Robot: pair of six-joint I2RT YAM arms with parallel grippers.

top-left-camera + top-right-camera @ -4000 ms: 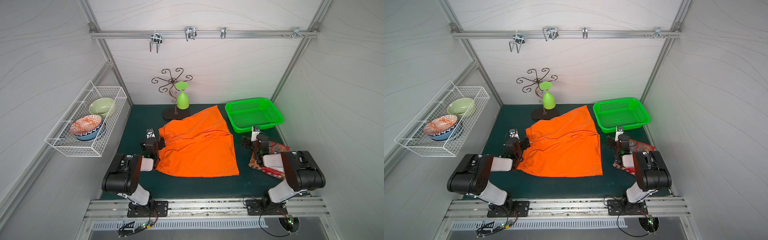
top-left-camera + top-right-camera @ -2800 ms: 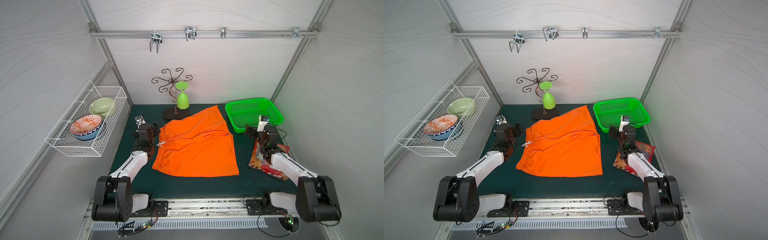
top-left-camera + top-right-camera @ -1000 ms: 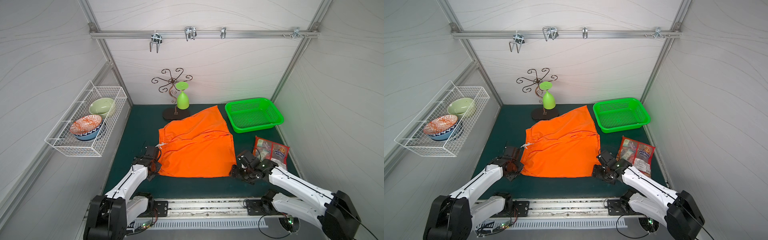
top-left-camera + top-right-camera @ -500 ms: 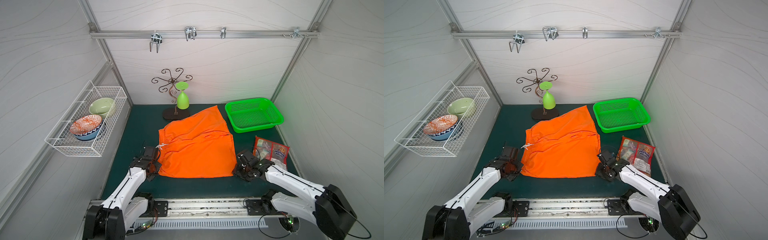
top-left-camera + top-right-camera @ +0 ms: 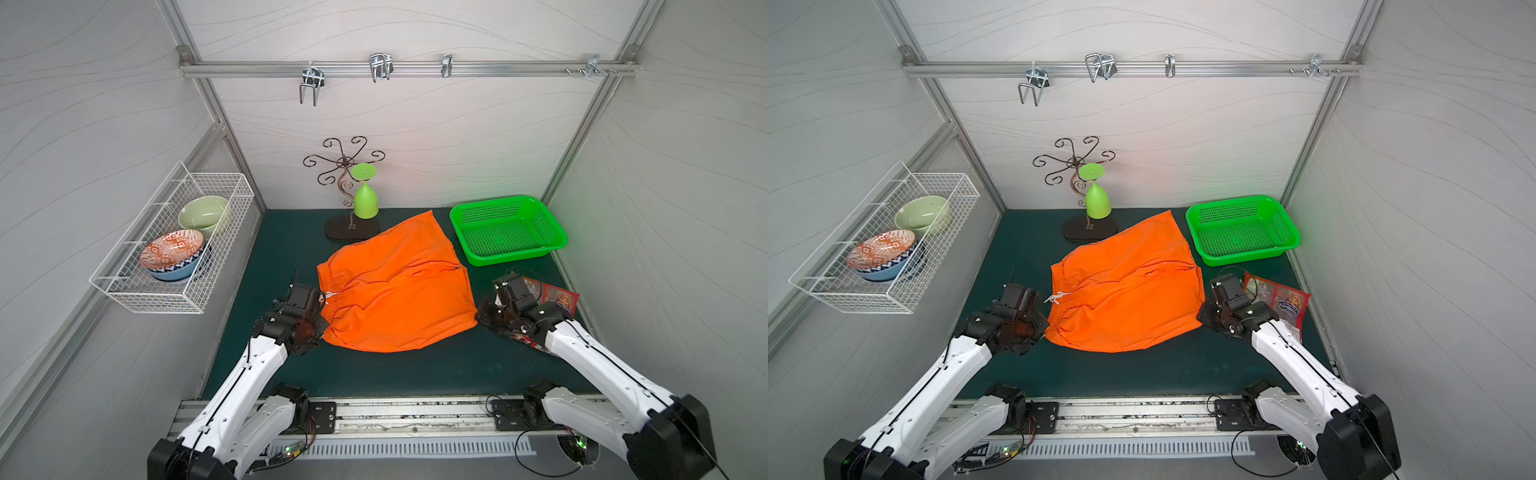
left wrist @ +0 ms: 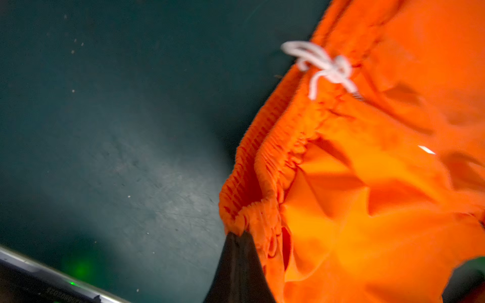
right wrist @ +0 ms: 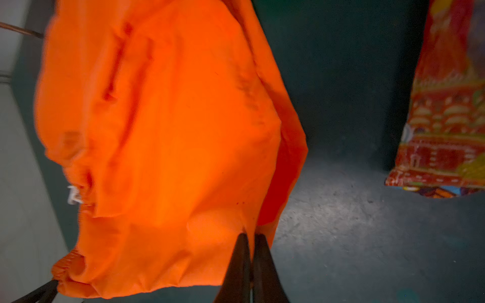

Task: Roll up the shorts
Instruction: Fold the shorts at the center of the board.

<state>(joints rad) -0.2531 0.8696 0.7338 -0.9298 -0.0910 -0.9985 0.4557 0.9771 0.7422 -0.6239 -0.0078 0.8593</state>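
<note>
The orange shorts [image 5: 395,291] [image 5: 1125,291] lie spread on the dark green table, waistband and white drawstring [image 6: 322,65] toward the left. My left gripper [image 5: 322,328] [image 6: 237,234] is shut on the near corner of the gathered waistband [image 6: 252,183]. My right gripper [image 5: 478,318] [image 7: 249,236] is shut on the near corner of the leg hem, with a thin fold of cloth pinched between its fingers [image 7: 237,262]. In both wrist views the held corners are lifted slightly off the table.
A green perforated basket [image 5: 507,232] stands at the back right. Printed snack packets [image 5: 552,297] [image 7: 446,118] lie just right of my right gripper. A metal stand with an upturned green glass [image 5: 365,201] is behind the shorts. A wall-mounted wire basket [image 5: 174,245] holds bowls.
My right gripper closed on the hem corner and my left finished closing on the waistband corner. Both held corners have risen a little, puckering the near edge.
</note>
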